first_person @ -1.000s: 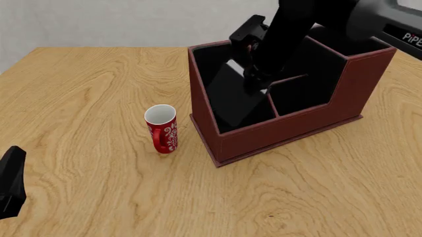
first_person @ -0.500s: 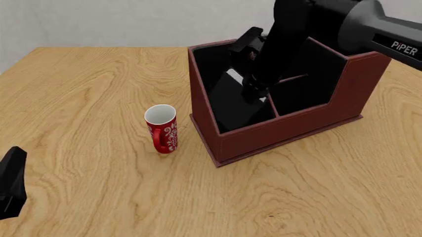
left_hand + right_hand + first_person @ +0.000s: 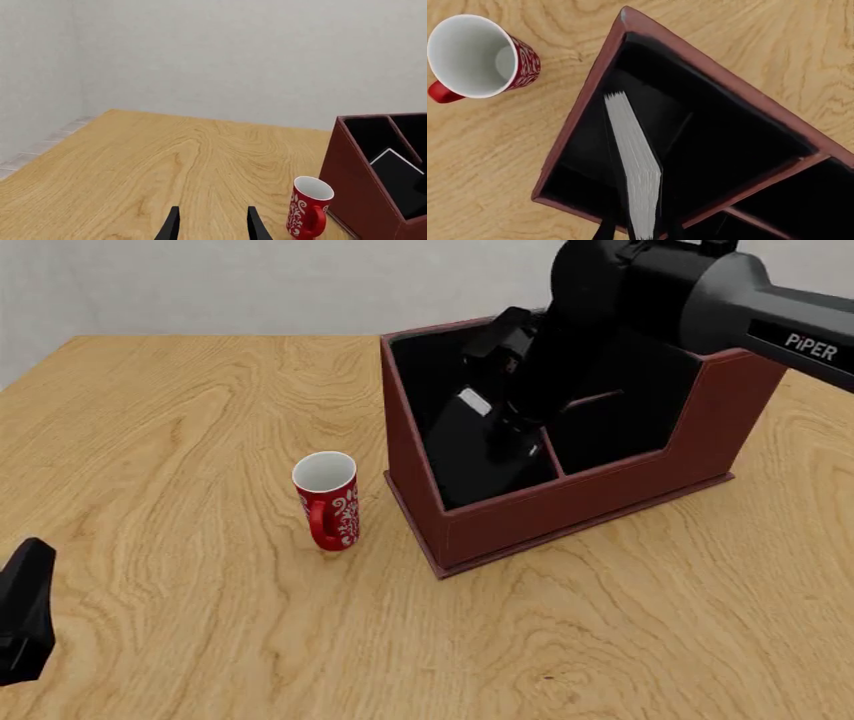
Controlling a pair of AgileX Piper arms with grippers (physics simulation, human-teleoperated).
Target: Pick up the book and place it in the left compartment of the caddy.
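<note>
Two arms are seen at a wooden table (image 3: 174, 440). The right arm is reached down into the caddy (image 3: 587, 505), a dark red-brown box with sloped sides and black lining, and the white lettering "PiPER" is read on its grey forearm. The right gripper (image 3: 639, 231) is closed on the book (image 3: 632, 175): in the right wrist view the two fingers are seen either side of the white page edges, pressed against the black covers. The book is held tilted inside the left compartment (image 3: 707, 145), the long slot along the caddy's sloped side wall next to the mug. Its lower end is hidden by the front wall, so whether it touches the compartment floor cannot be told. In the left wrist view a pale corner of the book (image 3: 397, 165) is seen inside the caddy.

A red mug (image 3: 328, 501) with a white swirling pattern and white interior is stood upright on the table just beside the caddy, apart from it; no lettering is legible on it.

The left gripper (image 3: 213, 226) is held low over bare wood, well apart from the mug, with its fingers spread and nothing between them.
</note>
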